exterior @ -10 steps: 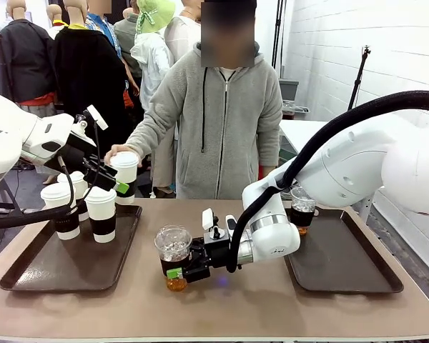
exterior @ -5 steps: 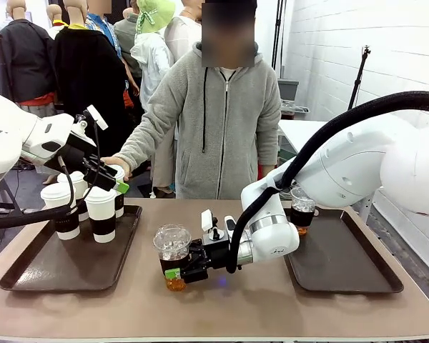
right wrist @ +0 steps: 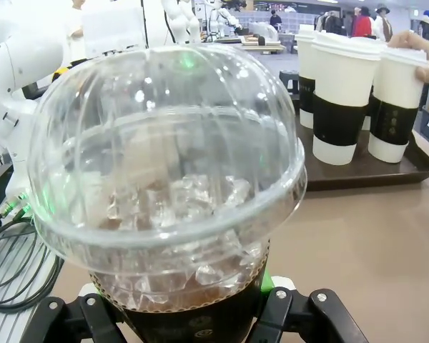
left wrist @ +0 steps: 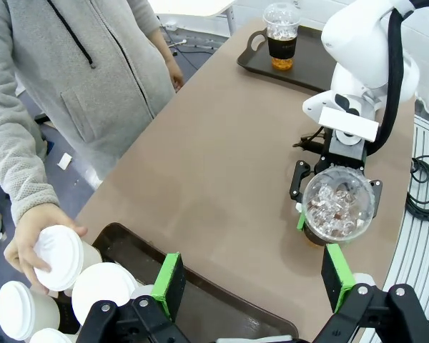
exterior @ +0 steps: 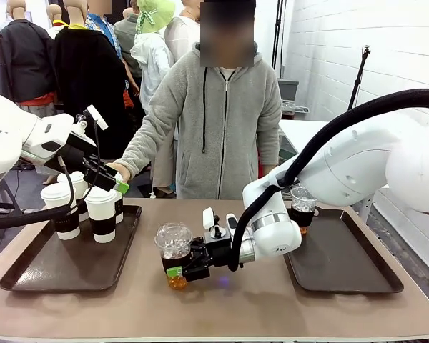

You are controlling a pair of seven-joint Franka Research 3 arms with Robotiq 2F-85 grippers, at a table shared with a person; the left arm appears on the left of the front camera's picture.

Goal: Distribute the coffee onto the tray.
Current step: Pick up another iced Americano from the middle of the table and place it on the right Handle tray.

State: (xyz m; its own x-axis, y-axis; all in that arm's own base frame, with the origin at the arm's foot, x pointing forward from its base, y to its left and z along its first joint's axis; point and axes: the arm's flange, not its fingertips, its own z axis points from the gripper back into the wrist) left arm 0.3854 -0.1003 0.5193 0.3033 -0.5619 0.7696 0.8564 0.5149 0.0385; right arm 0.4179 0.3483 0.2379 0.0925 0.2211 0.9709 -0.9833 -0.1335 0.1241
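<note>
Iced coffee cup (exterior: 174,254), right jaws clamped on sleeve

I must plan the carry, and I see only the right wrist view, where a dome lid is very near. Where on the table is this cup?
Observer: The clear cup is in the table's middle, between the two trays, with the right gripper shut on its sleeve.
Operator: Is something on the right tray?
Observer: The second clear cup stands at the far left corner of the right tray.
Operator: And the left arm?
Observer: The left gripper hangs open above the left tray, holding nothing.
</note>
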